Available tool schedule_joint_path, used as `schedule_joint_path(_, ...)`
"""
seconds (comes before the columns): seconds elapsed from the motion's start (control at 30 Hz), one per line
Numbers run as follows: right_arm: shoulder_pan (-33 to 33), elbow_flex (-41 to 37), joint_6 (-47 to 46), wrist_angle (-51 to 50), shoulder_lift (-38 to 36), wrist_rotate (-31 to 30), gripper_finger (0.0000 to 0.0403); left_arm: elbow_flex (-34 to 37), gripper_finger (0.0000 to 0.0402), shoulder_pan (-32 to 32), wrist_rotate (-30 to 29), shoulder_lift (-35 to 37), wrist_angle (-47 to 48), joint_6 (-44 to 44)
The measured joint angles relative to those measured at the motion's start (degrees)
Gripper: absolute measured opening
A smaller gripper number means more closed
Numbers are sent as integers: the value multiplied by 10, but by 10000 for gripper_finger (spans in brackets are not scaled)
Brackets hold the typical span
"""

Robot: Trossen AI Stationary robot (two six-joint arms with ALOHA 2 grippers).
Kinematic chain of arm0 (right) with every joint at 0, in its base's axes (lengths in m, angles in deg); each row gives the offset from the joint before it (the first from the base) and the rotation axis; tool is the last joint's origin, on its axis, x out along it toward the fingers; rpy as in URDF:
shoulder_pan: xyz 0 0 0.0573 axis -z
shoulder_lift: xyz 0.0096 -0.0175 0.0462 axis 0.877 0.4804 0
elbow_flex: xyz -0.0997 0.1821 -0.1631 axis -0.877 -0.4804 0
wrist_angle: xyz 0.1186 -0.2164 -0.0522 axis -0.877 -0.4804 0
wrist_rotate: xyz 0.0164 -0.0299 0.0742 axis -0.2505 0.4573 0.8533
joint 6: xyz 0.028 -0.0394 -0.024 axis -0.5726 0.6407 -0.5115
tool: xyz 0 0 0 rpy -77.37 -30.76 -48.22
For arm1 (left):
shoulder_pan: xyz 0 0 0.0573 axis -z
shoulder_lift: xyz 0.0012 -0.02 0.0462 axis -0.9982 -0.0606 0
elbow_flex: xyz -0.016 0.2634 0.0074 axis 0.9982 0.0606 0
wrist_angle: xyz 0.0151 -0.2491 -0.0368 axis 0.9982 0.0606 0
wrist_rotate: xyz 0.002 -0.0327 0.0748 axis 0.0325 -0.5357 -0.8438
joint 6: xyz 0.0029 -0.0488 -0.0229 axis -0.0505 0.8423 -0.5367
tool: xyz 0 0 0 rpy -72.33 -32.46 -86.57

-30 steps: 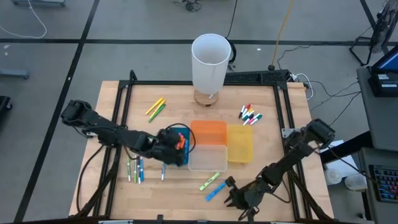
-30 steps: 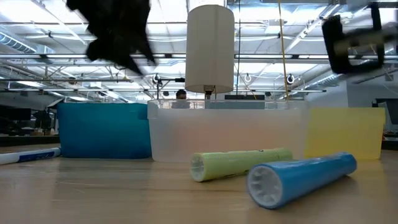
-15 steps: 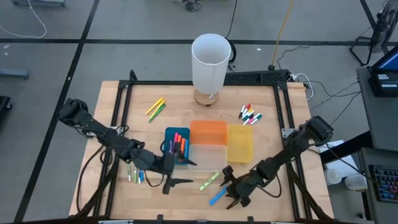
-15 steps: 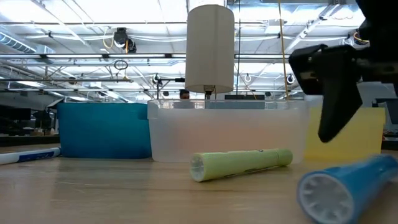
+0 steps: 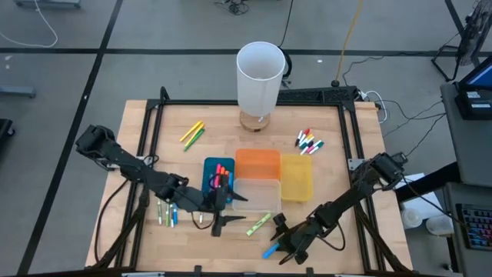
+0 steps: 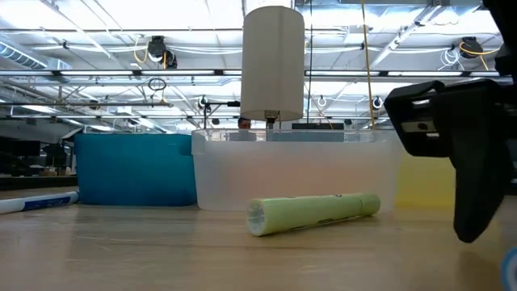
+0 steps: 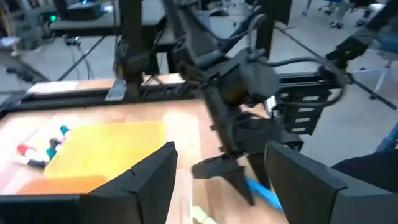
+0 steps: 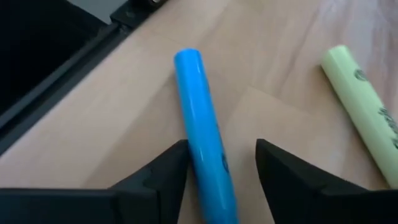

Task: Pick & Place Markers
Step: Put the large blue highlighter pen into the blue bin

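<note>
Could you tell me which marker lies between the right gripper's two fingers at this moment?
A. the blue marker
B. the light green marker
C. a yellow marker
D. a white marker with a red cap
A: in the right wrist view the blue marker runs between the right gripper's open fingers, lying on the table, while the light green marker lies off to one side.

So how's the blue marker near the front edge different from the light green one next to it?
The blue marker lies between the right gripper's open fingers; the light green marker lies free beside them. The green marker sits nearer the clear bin; the blue sits nearer the table's front edge. Both lie flat on the wood.
</note>
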Motion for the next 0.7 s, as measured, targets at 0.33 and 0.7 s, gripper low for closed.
schedule_joint_path(0.33,-4,-1,-11,-53,9,5,45,0,249,-13,1,-3,4,33)
schedule_joint_path(0.7,-29,-7,38,-75,-106,-94,45,0,244,-3,46,-3,-48,-54)
